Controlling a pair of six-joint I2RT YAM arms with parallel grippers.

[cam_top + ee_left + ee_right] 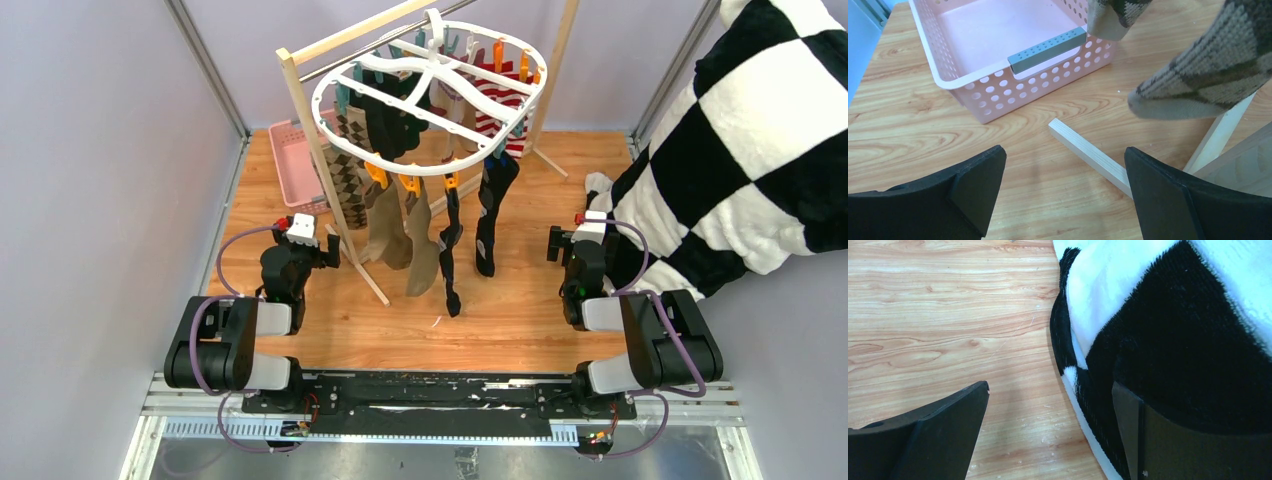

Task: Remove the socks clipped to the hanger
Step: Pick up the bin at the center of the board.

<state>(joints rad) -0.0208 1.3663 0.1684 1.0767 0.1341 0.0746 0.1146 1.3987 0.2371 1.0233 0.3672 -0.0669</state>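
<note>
Socks hang bunched from the clips of the white hanger, hooked on the rack mid-table, and none is off yet. Far left sits the pink basket. Left gripper hovers low with its jaws wide and nothing in them, right over the rack foot, an argyle sock dangling just ahead. Danger there: a finger clips that foot and the rack shifts, or a hard tug swings the hanger off its hook instead of popping a clip. Right gripper is spread wide too and empty, its outer finger at the checkered cloth; contact is unclear, but that fleece could snag and drag.
</note>
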